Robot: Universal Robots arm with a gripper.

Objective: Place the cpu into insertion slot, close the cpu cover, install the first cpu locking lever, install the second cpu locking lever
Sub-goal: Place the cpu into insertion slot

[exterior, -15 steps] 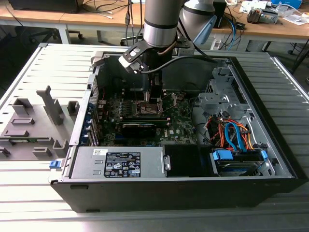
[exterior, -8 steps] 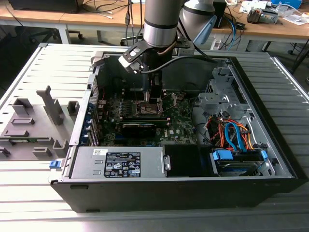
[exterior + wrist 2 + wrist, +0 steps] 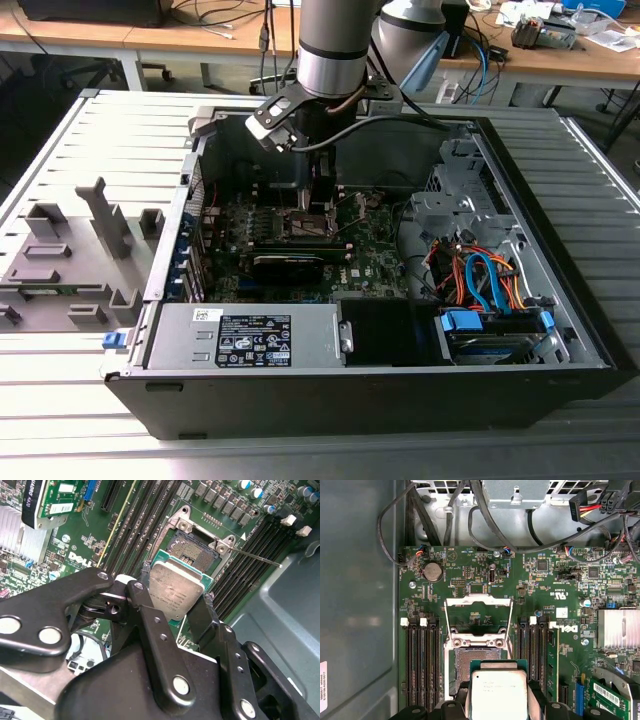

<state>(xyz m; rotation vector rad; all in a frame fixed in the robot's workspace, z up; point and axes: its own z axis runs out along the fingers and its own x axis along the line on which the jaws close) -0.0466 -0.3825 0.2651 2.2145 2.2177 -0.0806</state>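
Gripper pinches flat silvery sq. cpu abv dark insertion slot.

Long black memory slots sit on both sides of the gripper. A round silver battery lies farther away.

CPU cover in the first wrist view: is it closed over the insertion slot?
No, the cpu cover is swung open, back from the insertion slot, whose socket is uncovered, with the cpu in the claw.
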